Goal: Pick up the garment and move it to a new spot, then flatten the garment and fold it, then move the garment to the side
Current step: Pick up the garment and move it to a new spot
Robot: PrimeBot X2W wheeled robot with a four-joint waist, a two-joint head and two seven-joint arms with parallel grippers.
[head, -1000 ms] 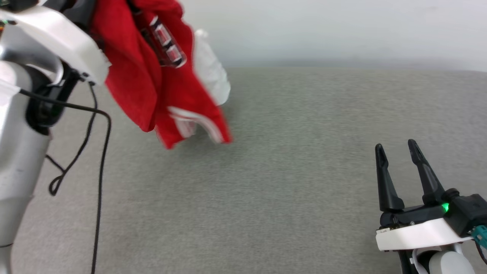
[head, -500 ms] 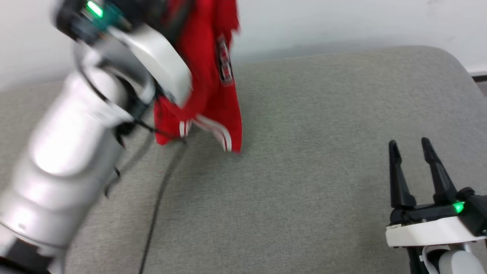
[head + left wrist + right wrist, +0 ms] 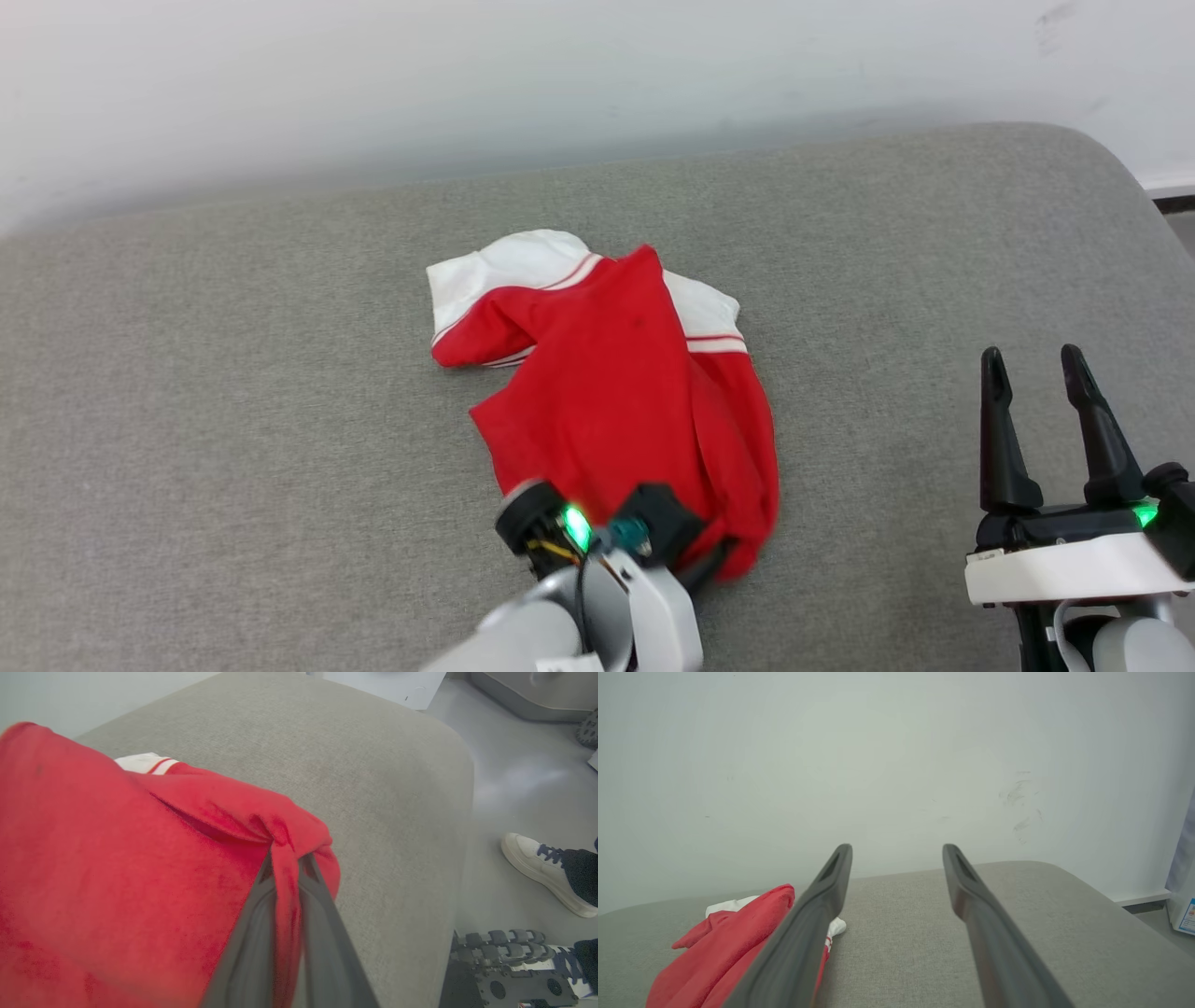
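Note:
The garment (image 3: 616, 411), red with white sleeves and stripe trim, lies crumpled on the middle of the grey cushion (image 3: 233, 420). Its lettering is hidden. My left gripper (image 3: 286, 858) is shut on a bunched red fold at the garment's near edge. In the head view its wrist (image 3: 597, 537) sits low at the bottom centre, with the fingers tucked into the cloth. My right gripper (image 3: 1032, 359) stands open and empty at the lower right, well apart from the garment. In the right wrist view the right gripper (image 3: 896, 851) points at the wall, with the garment (image 3: 724, 947) at its lower left.
A white wall (image 3: 560, 75) runs behind the cushion. The cushion's rounded right edge (image 3: 462, 812) drops to a grey floor. A person's white shoe (image 3: 537, 868) stands on that floor, near a dark part of the robot's base (image 3: 504, 970).
The garment hung in the air from my raised left gripper; now it lies on the cushion with that gripper lowered to the near side. The head view has shifted. My right gripper stays open.

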